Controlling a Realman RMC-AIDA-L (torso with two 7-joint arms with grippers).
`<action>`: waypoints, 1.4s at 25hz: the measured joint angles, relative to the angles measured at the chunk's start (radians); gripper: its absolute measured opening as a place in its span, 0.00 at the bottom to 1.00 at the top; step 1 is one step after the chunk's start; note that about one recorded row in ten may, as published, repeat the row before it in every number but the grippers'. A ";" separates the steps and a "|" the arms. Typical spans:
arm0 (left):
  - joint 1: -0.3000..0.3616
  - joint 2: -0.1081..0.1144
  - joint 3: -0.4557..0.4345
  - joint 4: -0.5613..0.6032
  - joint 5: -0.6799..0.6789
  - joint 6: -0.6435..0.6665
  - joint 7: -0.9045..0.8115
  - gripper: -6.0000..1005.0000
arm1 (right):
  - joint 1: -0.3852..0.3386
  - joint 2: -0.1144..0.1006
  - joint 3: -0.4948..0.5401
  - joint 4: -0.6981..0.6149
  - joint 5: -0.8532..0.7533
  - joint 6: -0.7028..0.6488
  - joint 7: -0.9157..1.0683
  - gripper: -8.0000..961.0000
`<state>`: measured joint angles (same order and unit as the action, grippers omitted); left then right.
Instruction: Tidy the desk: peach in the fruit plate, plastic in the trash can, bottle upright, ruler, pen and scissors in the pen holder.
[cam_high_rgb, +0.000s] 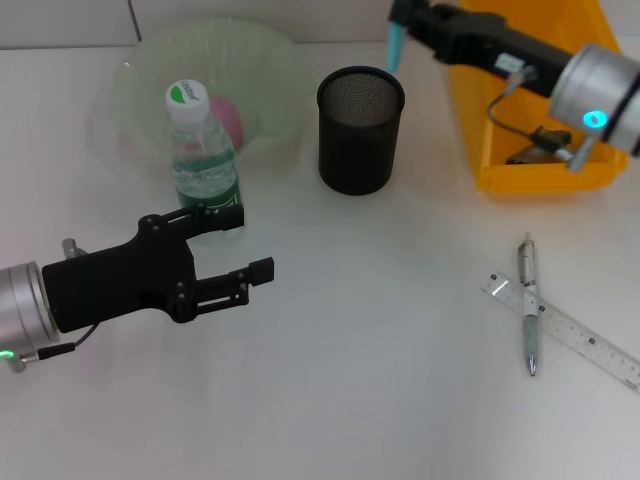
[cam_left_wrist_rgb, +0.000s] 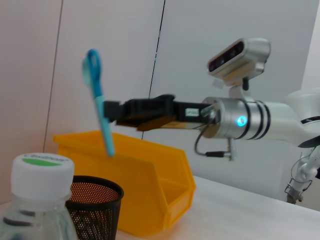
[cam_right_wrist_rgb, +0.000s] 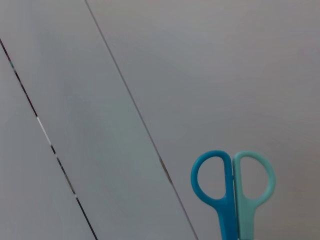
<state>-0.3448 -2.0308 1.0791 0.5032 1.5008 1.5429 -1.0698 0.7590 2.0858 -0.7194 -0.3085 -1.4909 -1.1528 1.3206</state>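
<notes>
My right gripper (cam_high_rgb: 407, 22) is shut on the blue scissors (cam_high_rgb: 396, 45) and holds them blades down just above the far rim of the black mesh pen holder (cam_high_rgb: 360, 128). The left wrist view shows the scissors (cam_left_wrist_rgb: 98, 102) tilted in the air above the holder (cam_left_wrist_rgb: 95, 205). Their handles show in the right wrist view (cam_right_wrist_rgb: 233, 184). The bottle (cam_high_rgb: 203, 150) stands upright in front of the green fruit plate (cam_high_rgb: 140, 80), which holds the pink peach (cam_high_rgb: 228, 118). My left gripper (cam_high_rgb: 246, 243) is open and empty just in front of the bottle. The pen (cam_high_rgb: 528, 305) lies across the ruler (cam_high_rgb: 570, 332) at the right.
A yellow bin (cam_high_rgb: 500, 150) stands at the back right, right of the pen holder, under my right arm. Something dark lies inside it; I cannot tell what. The wall is close behind.
</notes>
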 joint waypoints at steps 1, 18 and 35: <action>0.000 0.000 -0.001 0.000 0.000 0.000 0.000 0.77 | 0.022 0.001 -0.001 0.029 0.002 0.027 -0.027 0.23; 0.000 -0.009 -0.026 0.001 -0.001 0.000 0.007 0.77 | -0.015 -0.004 -0.127 -0.053 0.005 -0.034 0.068 0.53; 0.002 -0.010 -0.025 0.002 0.001 0.018 0.007 0.77 | -0.232 -0.005 -0.235 -1.085 -0.934 -0.613 0.773 0.78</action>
<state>-0.3429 -2.0403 1.0538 0.5047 1.5021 1.5605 -1.0628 0.5268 2.0807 -0.9547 -1.3934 -2.4251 -1.7662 2.0935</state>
